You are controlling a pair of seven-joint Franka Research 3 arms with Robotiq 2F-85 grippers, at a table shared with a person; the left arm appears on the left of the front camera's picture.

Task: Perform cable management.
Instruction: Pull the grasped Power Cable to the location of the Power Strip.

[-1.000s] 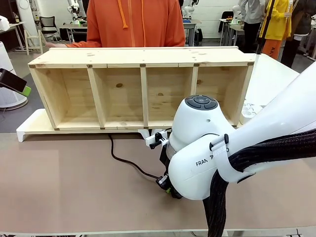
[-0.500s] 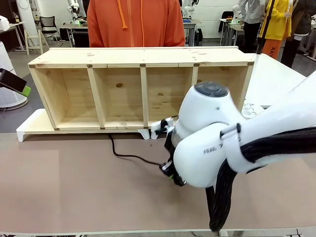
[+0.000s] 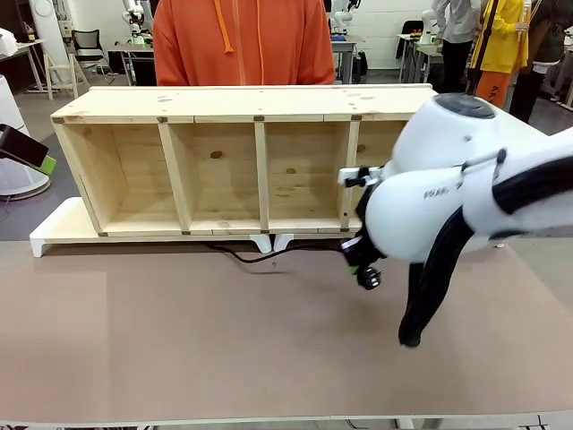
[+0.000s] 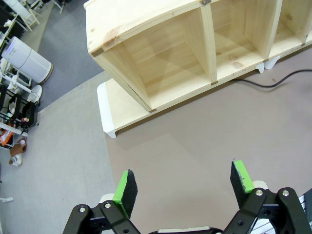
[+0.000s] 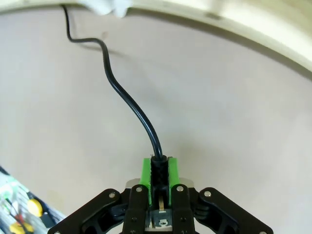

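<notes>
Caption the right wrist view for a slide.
Right gripper clamps the black cable at its plug end, over the brown tabletop.

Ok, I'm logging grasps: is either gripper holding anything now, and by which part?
The right gripper is shut on the cable, gripping it at its plug end. The left gripper is open, holding nothing.

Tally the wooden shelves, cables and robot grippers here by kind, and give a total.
wooden shelf: 1
black cable: 1
grippers: 2, the left gripper open, the right gripper shut on the cable
Total: 4
</notes>
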